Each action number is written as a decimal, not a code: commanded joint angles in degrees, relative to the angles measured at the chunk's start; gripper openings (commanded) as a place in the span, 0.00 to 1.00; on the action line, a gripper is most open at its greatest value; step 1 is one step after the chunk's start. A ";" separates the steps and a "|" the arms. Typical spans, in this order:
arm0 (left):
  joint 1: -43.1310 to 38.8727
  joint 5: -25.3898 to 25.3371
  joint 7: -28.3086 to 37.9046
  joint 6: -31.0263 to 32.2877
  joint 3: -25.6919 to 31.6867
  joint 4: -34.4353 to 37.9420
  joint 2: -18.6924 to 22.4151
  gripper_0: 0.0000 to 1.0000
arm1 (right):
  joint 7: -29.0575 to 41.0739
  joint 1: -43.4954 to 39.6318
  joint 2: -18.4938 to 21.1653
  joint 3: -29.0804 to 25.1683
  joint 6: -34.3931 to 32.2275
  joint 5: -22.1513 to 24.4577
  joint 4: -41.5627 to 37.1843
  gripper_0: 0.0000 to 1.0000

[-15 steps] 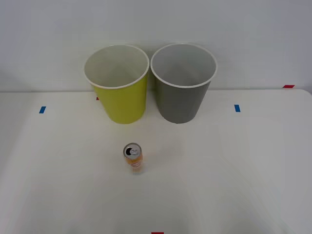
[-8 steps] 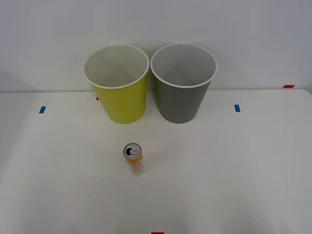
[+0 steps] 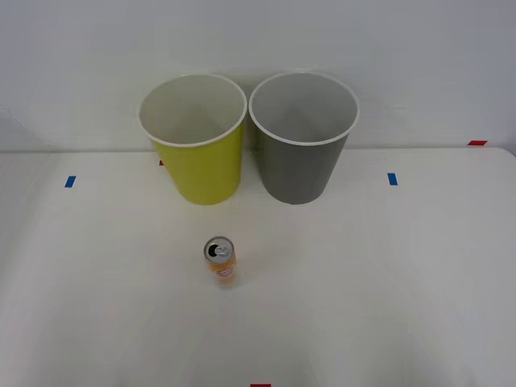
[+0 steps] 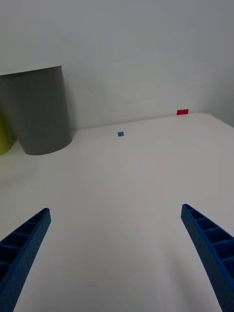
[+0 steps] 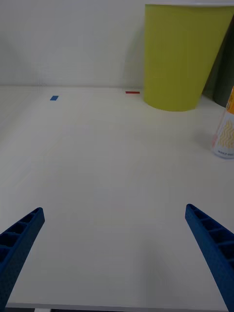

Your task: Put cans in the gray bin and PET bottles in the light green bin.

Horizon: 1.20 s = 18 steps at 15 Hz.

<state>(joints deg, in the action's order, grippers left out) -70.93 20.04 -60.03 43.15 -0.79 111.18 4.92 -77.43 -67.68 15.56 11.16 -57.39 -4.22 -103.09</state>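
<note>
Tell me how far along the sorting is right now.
Nothing is sorted yet. The can stands upright on the table, in front of the light green bin and the gray bin, whose visible insides look empty. Nothing is in hand: the left pincer and right pincer are open over bare table. Left: lift the can into the gray bin.

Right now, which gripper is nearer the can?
Left. The left gripper has the can just ahead at its right side; the right gripper faces bare table beside the gray bin.
</note>
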 commanded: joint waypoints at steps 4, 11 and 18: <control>0.00 0.00 0.00 0.00 0.00 0.00 0.00 1.00 | 0.00 0.00 0.00 0.00 0.00 0.00 0.00 0.93; 0.00 0.00 0.00 0.00 0.00 0.00 0.00 1.00 | 0.00 0.00 0.00 0.00 0.00 0.00 0.00 0.93; 0.00 0.00 0.00 0.00 0.00 0.00 0.00 1.00 | 0.00 0.00 0.00 0.00 0.00 0.00 0.00 0.93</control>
<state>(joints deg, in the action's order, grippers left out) -70.93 20.04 -60.03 43.15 -0.79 111.18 4.92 -77.44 -67.68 15.56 11.16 -57.39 -4.22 -103.10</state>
